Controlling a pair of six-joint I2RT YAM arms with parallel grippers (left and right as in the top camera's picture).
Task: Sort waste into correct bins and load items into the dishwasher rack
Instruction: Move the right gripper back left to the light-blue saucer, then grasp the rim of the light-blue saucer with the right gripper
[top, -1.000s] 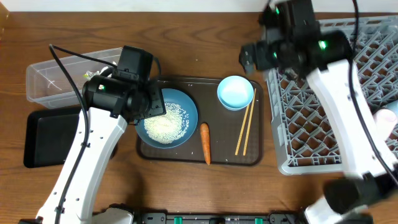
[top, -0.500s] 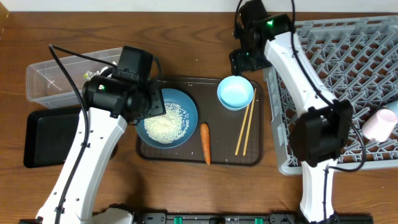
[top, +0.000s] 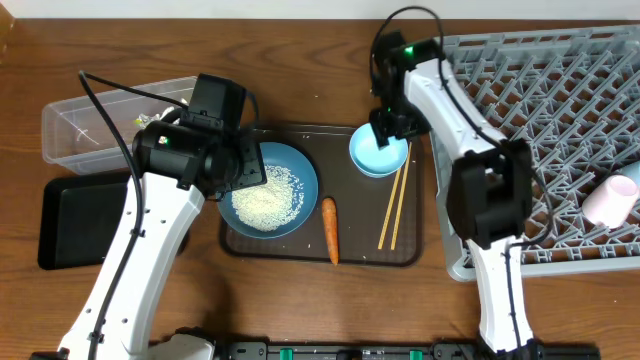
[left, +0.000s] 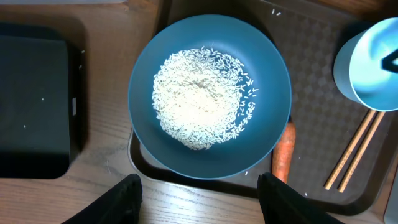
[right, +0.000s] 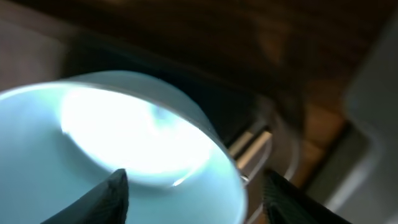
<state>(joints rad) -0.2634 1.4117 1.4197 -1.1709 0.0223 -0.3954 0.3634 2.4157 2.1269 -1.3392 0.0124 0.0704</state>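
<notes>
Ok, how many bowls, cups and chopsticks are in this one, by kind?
Bowls: 2, the blue bowl and the small light-blue bowl
Cups: 1, the white-pink cup
Wooden chopsticks: 2
Total: 5

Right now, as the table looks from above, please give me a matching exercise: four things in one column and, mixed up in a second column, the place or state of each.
Column one:
1. wide blue bowl
2. orange carrot
3. small white-pink cup
4. two wooden chopsticks

Column two:
A. lying in the grey plastic rack
B. on the dark-brown tray, between bowl and chopsticks
C. on that tray, nearest its right edge
D. holding white rice

Pairs: 1-D, 2-B, 3-A, 4-C
</notes>
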